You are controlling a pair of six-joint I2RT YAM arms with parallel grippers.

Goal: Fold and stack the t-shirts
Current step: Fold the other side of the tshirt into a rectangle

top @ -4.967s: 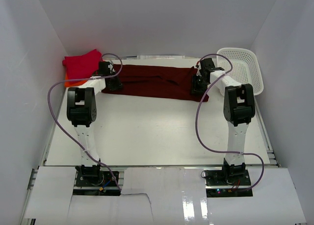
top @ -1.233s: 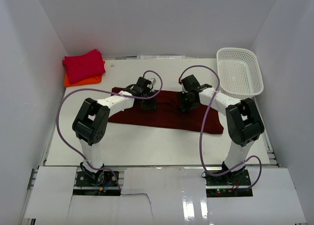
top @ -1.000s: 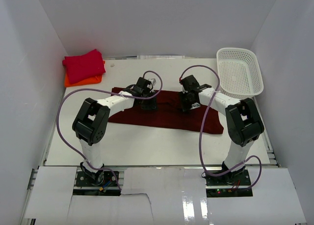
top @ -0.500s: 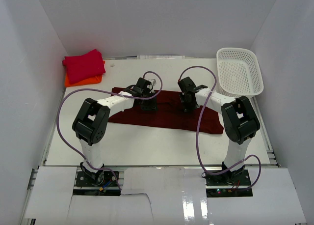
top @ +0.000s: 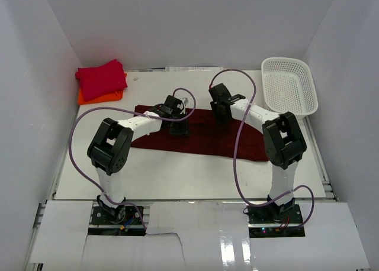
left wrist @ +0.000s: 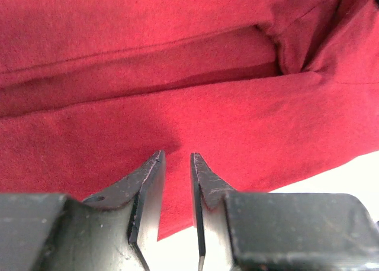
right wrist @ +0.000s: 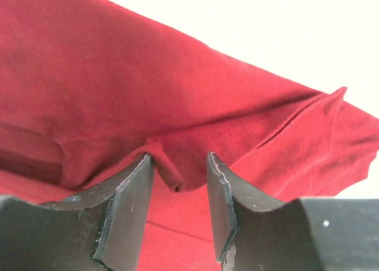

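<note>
Maroon t-shirt (top: 201, 142) beneath left pincer (left wrist: 176, 155), its raised fold inside right pincer (right wrist: 179, 160)

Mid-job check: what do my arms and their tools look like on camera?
The left arm and right arm have white links with bulky black joint housings; a thin purple cable loops along each. The left tool and right tool are matte black, with two flat tapered fingers, edges chipped.

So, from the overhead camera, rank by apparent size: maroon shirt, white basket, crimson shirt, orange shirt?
1. maroon shirt, spread out
2. white basket
3. crimson shirt, folded
4. orange shirt, only an edge showing beneath the crimson one
</note>
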